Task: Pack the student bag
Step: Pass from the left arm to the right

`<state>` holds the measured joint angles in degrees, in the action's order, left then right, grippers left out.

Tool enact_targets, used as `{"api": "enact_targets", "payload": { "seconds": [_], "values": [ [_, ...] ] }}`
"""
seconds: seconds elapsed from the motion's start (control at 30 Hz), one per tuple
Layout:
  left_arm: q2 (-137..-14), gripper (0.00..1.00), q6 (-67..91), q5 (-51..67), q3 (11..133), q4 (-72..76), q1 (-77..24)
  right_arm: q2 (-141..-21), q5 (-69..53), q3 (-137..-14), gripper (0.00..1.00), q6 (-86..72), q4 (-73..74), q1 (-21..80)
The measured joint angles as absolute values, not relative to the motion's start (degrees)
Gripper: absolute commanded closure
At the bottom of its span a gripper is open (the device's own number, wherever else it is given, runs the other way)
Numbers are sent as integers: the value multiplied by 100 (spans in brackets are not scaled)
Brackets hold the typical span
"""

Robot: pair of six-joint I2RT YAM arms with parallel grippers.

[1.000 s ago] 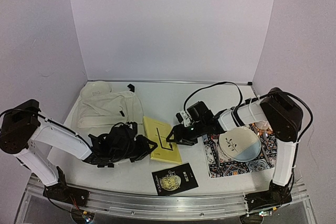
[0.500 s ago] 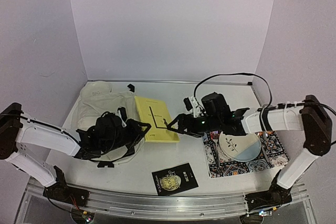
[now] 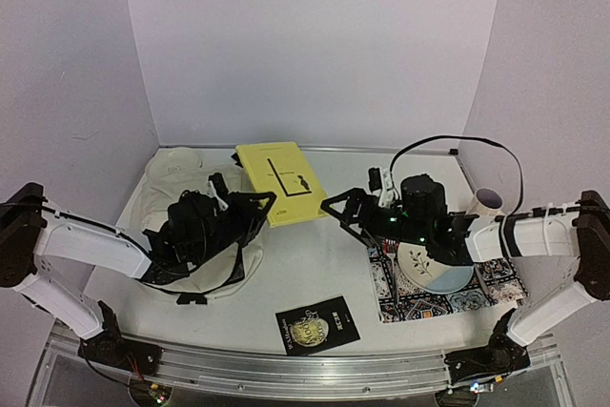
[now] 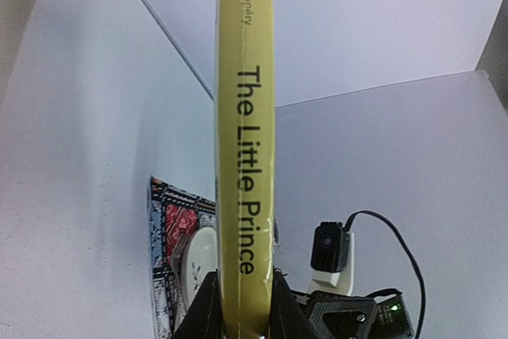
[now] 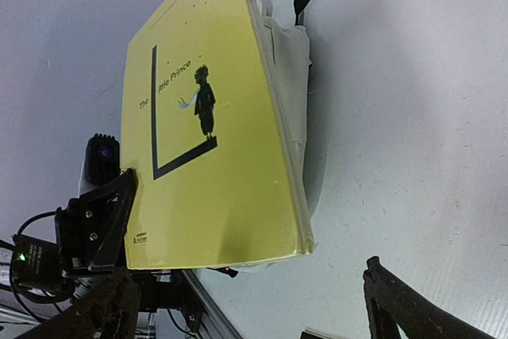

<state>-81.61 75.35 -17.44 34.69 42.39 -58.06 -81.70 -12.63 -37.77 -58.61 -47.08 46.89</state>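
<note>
The left tool pinches the yellow book spine-on, upright.

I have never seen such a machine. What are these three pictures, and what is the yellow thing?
Two robot arms are bolted to a table. One picture looks down from above; the other two come from small cameras on each wrist. The left gripper has its jaws shut on a yellow book, "The Little Prince", lifted over the cream student bag. The right gripper stands open, holding nothing. On the table also lie a black booklet and a plate on a patterned mat.
</note>
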Motion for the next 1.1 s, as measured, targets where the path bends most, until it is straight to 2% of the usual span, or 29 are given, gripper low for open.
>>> {"api": "enact_targets", "payload": {
  "seconds": [0.33,0.47,0.63,0.77,0.87,0.9,1.1],
  "values": [
    [-8815,100,7832,-1490,3816,5372,-5794,-8170,-1291,-3672,2,-6238,-5922,4689],
    [-9034,100,8012,-1295,3868,5707,-5795,-8246,-1311,-3771,11,-6260,-6281,4689],
    [-9156,100,8238,-1174,3870,6134,-5790,-8444,-1402,-3916,43,-6330,-6682,4646],
    [-9244,100,8366,-1073,3898,6433,-5784,-8631,-1464,-3982,76,-6452,-7009,4598],
    [-9272,93,8374,-1041,3890,6567,-5783,-8731,-1538,-4003,97,-6602,-7107,4558],
    [-9283,89,8312,-1032,3868,6604,-5779,-8743,-1575,-4008,100,-6762,-7164,4544],
    [-9250,65,7991,-1072,3587,6920,-5793,-8744,-1761,-4021,100,-6930,-7157,4526]
  ]
}}
